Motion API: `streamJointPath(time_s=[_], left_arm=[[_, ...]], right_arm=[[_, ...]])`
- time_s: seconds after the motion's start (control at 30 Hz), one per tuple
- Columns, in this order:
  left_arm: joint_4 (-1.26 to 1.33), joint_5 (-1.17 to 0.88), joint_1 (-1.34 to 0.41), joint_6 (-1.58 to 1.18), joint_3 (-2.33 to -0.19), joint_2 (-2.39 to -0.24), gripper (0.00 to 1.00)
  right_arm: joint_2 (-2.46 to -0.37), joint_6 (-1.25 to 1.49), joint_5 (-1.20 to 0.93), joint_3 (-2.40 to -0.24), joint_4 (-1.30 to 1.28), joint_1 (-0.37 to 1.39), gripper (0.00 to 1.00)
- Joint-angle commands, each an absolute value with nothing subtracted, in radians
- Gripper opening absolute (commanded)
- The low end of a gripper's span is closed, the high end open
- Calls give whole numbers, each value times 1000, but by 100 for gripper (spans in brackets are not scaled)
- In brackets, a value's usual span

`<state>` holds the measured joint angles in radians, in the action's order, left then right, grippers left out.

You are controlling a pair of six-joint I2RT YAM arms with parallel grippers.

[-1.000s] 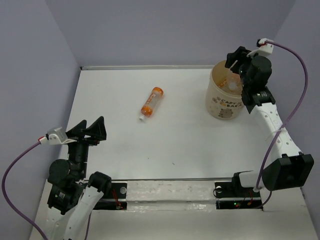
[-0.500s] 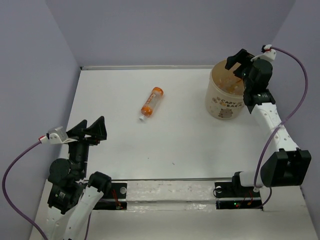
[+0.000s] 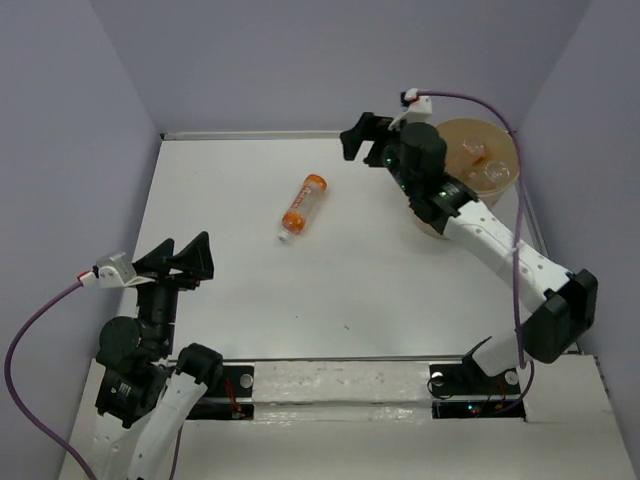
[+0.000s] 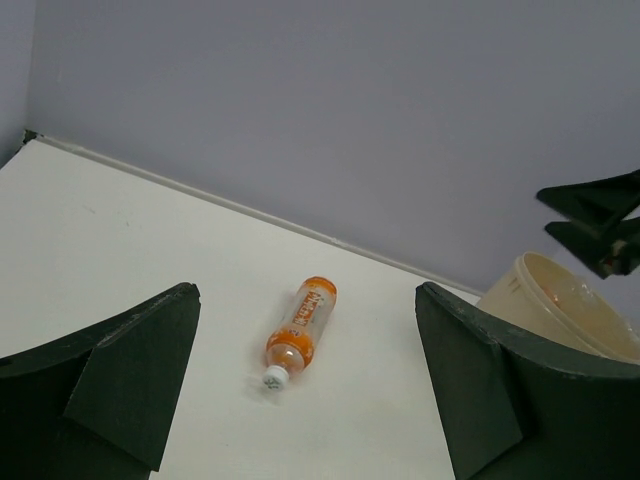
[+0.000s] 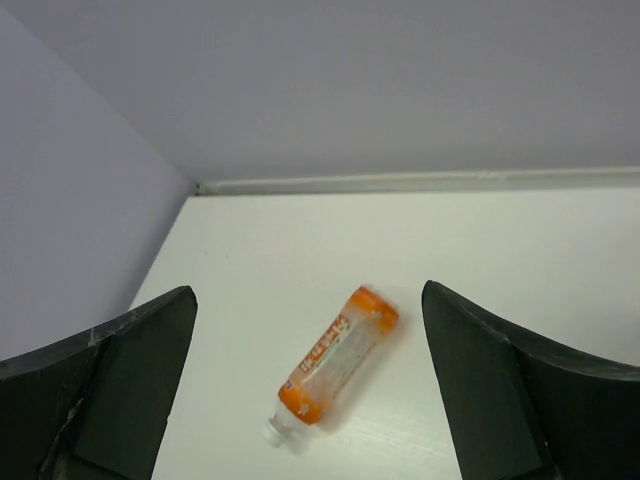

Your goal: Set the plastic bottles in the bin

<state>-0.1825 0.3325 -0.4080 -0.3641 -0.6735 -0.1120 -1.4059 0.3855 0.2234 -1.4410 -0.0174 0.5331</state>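
One plastic bottle [image 3: 303, 207] with an orange label and white cap lies on its side on the white table, back centre. It also shows in the left wrist view [image 4: 298, 333] and the right wrist view [image 5: 338, 366]. The tan bin [image 3: 512, 150] stands at the back right with clear bottles [image 3: 487, 165] inside. My right gripper [image 3: 362, 146] hangs open and empty left of the bin, pointing toward the lying bottle, well short of it. My left gripper [image 3: 184, 252] is open and empty near the front left, far from the bottle.
Lilac walls close the table [image 3: 350, 290] on the left, back and right. The right forearm [image 3: 480, 225] crosses in front of the bin. In the left wrist view the bin [image 4: 520, 292] sits at the right with the right gripper's dark fingers [image 4: 590, 205] above it.
The right gripper opened wide over the bin, then swung left off it toward the lying bottle. The left arm and the orange bottle have not moved.
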Motion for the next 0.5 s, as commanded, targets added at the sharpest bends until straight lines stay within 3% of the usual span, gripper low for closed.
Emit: streamJointPath(time_s=[0.0,0.27,0.47], left_arm=[[-133,328,-400,-345,-678,-133,99],[-138,327,-402,-347,-680,-118,99],[-140,330,-417,-345,-680,-98,99]], right_arm=[[-1604,489,472,-1447,-5,687,100],[-1959,713,528,-1629,3,712,100],[-2227,753,528,-1900,-170,712,100]])
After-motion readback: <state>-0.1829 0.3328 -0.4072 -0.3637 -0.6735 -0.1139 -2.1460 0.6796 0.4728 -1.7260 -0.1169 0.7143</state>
